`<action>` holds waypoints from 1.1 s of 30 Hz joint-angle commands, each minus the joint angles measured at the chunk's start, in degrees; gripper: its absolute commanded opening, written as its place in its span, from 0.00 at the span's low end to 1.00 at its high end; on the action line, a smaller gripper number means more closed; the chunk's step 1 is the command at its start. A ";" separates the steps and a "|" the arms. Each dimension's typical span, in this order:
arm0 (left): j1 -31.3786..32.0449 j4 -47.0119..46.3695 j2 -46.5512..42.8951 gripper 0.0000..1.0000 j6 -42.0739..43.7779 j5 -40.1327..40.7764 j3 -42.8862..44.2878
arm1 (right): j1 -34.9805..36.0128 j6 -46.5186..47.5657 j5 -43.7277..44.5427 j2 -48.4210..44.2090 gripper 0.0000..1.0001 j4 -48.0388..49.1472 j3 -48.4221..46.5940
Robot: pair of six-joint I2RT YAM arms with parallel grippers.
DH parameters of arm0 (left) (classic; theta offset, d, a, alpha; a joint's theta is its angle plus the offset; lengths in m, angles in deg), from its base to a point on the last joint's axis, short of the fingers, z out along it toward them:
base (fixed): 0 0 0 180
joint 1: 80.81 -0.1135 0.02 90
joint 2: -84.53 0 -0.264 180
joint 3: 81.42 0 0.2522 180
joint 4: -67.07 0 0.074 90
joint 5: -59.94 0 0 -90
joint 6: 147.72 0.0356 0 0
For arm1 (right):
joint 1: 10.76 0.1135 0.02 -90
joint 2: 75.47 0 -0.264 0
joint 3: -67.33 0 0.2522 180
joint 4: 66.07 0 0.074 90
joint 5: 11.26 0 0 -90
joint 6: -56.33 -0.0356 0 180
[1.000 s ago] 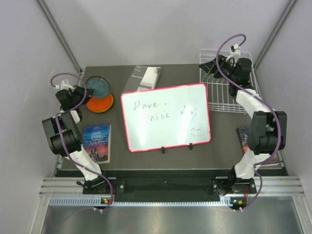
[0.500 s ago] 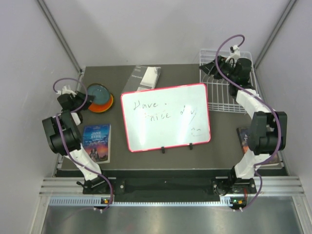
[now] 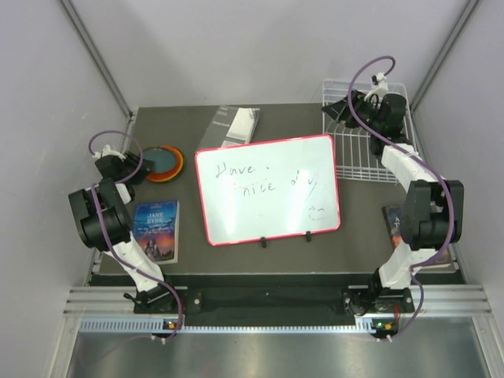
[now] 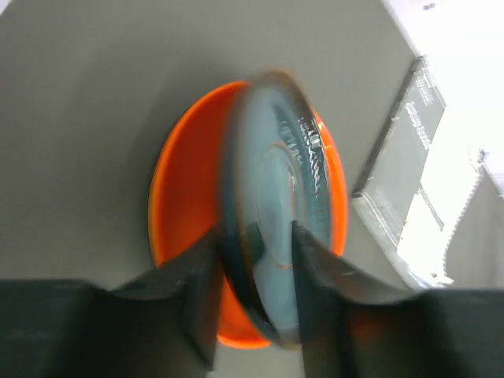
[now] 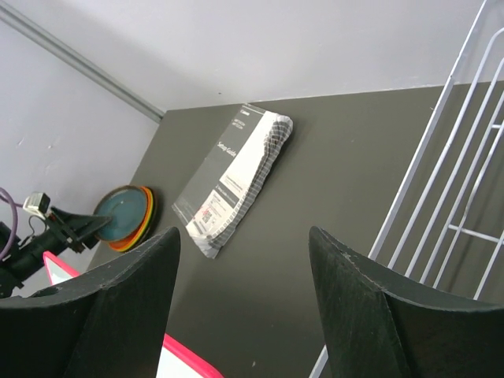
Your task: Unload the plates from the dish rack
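1. Top view: the teal plate (image 3: 163, 157) has moved from the upper left to over the orange plate (image 3: 175, 172), at the bench's (image 3: 276, 256) left; the dish rack (image 3: 366, 153) is upper right.
2. Left wrist: the left jaws are opening, letting go of the tilted teal plate's rim.
3. Right wrist: the right jaws gape wide, empty, beside the rack.

My left arm (image 3: 98, 216) reaches forward from its base, with the elbow out to the left and the wrist angled inward toward the plates. My left gripper (image 4: 256, 252) has its two fingers (image 4: 193, 276) opening on either side of the rim of the dark teal plate (image 4: 276, 173). Both pads seem to be moving away from it, though the blur there leaves me unsure. My right arm (image 3: 429, 209) rises from its base, bends at the elbow and reaches far forward. My right gripper (image 5: 242, 236) is spread wide, its fingers well apart with nothing between them.
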 commanded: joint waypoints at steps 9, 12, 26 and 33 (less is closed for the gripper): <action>0.00 10.26 -2.87 0.64 5.56 0.06 6.57 | -0.23 4.50 2.21 -3.90 0.67 -1.78 -0.51; 0.27 11.85 -5.24 0.92 6.44 0.24 7.55 | -0.23 7.84 5.37 -4.95 0.68 -5.83 -0.86; 4.66 27.31 -15.27 0.99 13.73 4.28 17.74 | -0.14 15.14 16.46 -9.88 0.69 -11.81 1.25; 7.46 30.75 -19.83 0.99 14.17 3.05 20.47 | -0.23 16.29 17.60 -13.03 0.69 -12.34 3.70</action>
